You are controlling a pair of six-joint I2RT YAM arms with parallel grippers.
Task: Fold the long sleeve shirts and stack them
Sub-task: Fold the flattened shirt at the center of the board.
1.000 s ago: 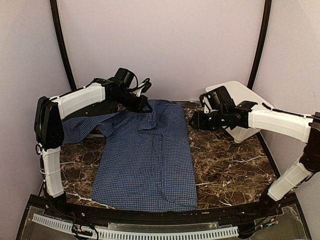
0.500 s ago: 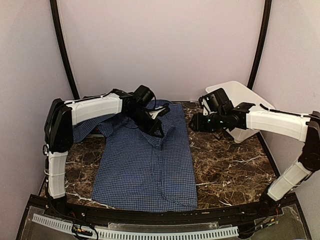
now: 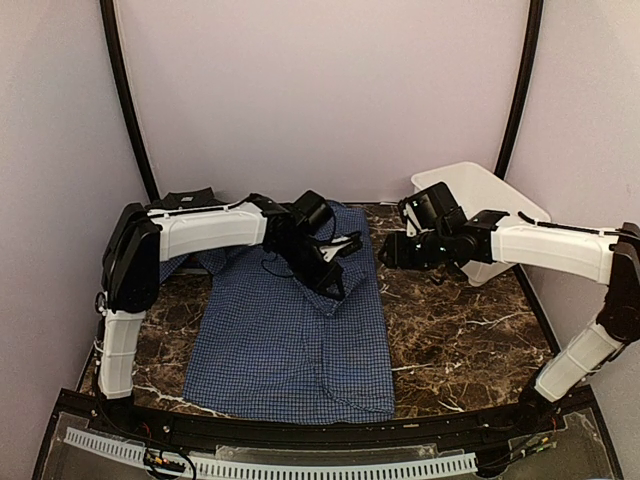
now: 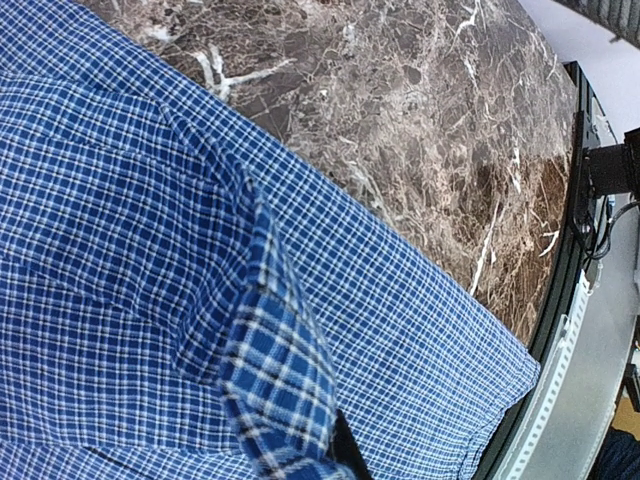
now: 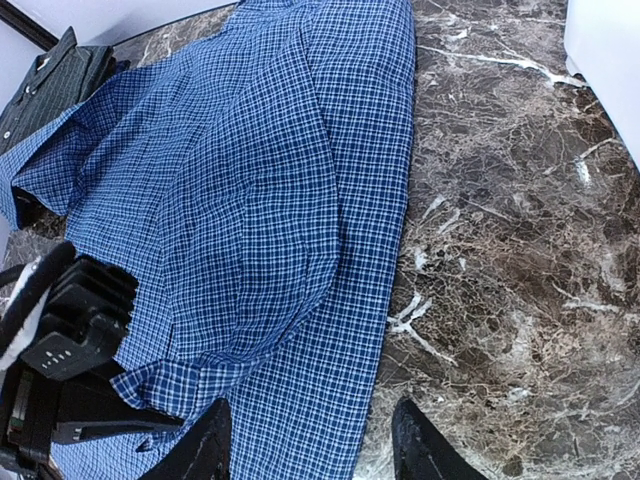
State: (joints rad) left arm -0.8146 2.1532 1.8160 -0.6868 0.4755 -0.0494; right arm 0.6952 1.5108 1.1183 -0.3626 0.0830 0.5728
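Observation:
The blue check shirt (image 3: 290, 340) lies flat on the marble table, collar toward the far side. My left gripper (image 3: 335, 283) is shut on a cuff of the blue shirt's sleeve (image 4: 280, 400) and holds it over the shirt's middle; the cuff and gripper also show in the right wrist view (image 5: 165, 385). My right gripper (image 5: 315, 450) is open and empty, hovering just above the shirt's right edge (image 3: 383, 250). The dark check shirt (image 3: 190, 200) lies at the far left behind my left arm, and shows in the right wrist view (image 5: 50, 80). The red shirt is out of view.
A white plastic basket (image 3: 480, 195) stands tilted at the far right, behind my right arm. Bare marble table (image 3: 460, 320) lies to the right of the shirt. A black rail (image 3: 300, 432) runs along the near edge.
My left gripper has moved right and toward me from the far collar area, carrying the sleeve across the shirt's body. My right arm has barely moved.

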